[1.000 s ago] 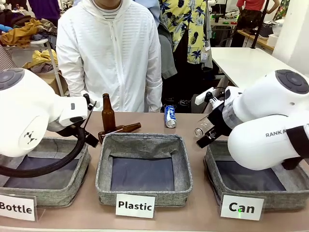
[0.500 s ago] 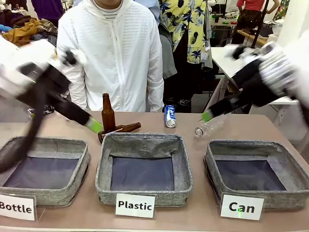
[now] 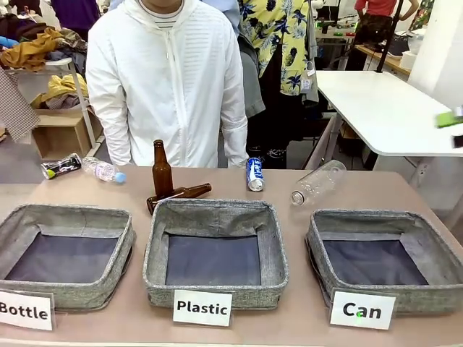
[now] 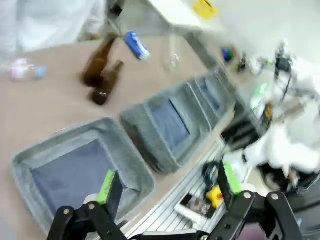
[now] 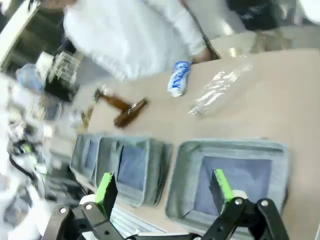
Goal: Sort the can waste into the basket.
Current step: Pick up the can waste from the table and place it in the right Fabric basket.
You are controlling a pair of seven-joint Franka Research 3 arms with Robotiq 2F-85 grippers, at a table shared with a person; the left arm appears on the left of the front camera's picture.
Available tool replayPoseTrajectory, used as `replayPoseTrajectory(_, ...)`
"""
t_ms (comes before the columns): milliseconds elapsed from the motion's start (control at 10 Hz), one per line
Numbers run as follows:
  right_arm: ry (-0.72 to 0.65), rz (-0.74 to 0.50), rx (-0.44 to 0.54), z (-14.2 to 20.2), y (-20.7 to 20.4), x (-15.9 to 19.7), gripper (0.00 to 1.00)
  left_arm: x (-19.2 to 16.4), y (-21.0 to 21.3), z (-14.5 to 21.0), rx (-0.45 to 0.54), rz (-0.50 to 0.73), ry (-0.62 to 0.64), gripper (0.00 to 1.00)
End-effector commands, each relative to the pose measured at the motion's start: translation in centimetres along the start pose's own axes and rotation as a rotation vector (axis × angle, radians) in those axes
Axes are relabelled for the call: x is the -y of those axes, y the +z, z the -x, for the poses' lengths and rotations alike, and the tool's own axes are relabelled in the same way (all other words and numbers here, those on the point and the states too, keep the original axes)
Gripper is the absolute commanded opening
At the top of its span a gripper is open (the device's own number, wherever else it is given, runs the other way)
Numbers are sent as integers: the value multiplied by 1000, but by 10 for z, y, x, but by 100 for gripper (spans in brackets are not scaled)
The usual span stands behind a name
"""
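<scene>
Well, you've got both arms still swinging up and back, high above table height: left gripper and right gripper spread wide, nothing held. I'd read it as a move to an overview pose ahead of a pick. 3 baskets sit in a row on the robot's side, cards facing it. All 3 are empty, including the Can basket on the right. The blue and white can lies at the far edge, centre. The black can lies far left beside a small plastic bottle, probably mixed on purpose.
</scene>
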State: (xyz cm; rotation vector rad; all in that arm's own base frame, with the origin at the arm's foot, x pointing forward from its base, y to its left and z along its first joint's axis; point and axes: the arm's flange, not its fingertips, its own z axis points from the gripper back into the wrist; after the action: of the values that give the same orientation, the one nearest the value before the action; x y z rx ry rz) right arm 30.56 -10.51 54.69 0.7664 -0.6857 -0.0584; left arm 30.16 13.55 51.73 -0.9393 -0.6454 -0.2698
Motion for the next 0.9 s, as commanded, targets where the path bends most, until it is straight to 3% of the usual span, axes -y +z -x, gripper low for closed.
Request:
replayPoseTrajectory(0,-201,-12,99,43,-8,64,100,-63,15,16,215,50,218,100)
replayPoseTrajectory(200,-358,23,144,50,-5,104,100,-100,40,55,385,9,417,100)
replayPoseTrajectory(300,-400,42,148,52,-8,113,100,-107,52,69,451,9,447,100)
replayPoseTrajectory(400,-329,36,104,14,26,111,100,-110,56,74,477,-1,468,100)
replayPoseTrajectory(500,-329,36,104,14,26,111,100,-114,61,71,375,-3,458,100)
replayPoseTrajectory(800,-329,36,104,14,26,111,100,-114,61,71,375,-3,458,100)
